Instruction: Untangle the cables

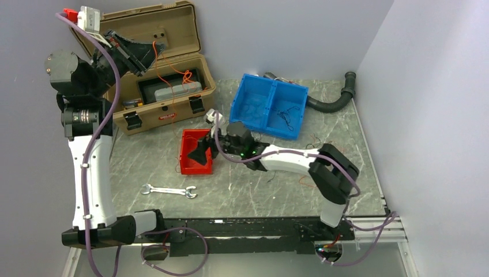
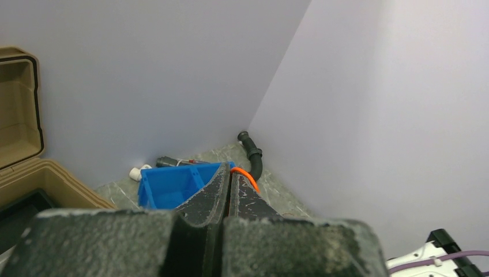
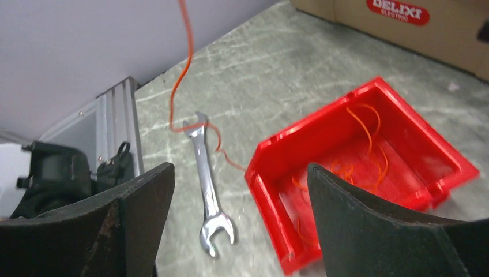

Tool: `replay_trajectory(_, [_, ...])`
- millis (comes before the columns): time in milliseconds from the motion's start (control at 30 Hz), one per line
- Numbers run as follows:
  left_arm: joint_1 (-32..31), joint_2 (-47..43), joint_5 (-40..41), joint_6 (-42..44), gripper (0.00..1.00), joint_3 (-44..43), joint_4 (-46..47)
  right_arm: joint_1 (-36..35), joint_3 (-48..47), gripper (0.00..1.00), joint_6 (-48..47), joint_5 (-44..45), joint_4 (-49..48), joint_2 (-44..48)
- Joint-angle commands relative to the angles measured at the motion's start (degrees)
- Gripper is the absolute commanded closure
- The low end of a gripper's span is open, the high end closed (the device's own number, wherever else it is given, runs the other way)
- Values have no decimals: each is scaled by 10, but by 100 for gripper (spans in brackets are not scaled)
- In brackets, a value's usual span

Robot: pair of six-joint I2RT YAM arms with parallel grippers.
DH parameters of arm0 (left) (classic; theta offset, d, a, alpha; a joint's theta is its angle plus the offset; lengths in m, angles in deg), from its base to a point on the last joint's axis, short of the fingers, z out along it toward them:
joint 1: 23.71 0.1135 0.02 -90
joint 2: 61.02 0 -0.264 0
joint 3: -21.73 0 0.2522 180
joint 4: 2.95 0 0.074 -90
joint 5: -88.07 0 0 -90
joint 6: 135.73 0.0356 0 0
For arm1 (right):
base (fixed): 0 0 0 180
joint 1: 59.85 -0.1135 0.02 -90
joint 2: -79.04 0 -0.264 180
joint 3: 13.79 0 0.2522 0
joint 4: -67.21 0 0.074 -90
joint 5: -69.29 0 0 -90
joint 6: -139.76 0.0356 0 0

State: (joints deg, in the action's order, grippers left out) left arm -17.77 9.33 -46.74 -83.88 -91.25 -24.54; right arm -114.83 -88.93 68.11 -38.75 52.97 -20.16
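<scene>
Soft, even, cool white indoor light in all three views, with no hard shadows. From above, the red bin casts only a faint shadow on the grey table. In the left wrist view the left gripper is dark, grainy and out of focus; the orange cable at its tip reads clearly. In the right wrist view the right gripper is a blurred dark mass, the red bin looks oversaturated, and the wrench beside it glints

Table: wrench, red bin, case
</scene>
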Motion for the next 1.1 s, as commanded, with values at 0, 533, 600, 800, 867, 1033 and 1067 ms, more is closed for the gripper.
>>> replay_trajectory(0, [2,-11,-7,8,100,0,8,-20,-90,14,-18,10,-79,-61])
replay_trajectory(533, [10,-4,-19,19,100,-4,-2,-53,-187,29,-22,-8,-75,-161])
replay_trajectory(600, [12,-3,-20,19,100,-3,0,-54,-169,30,-22,-8,-81,-153])
replay_trajectory(800, [13,2,-26,17,100,-16,-10,-64,-185,34,-16,-30,-94,-174])
replay_trajectory(867, [12,3,-24,25,100,-24,-19,-68,-190,35,-16,-29,-95,-180])
replay_trajectory(1033, [13,3,-22,23,100,-18,-13,-73,-175,36,-27,-29,-90,-170])
replay_trajectory(1067, [13,4,-23,20,100,-17,-11,-73,-165,36,-29,-28,-91,-164])
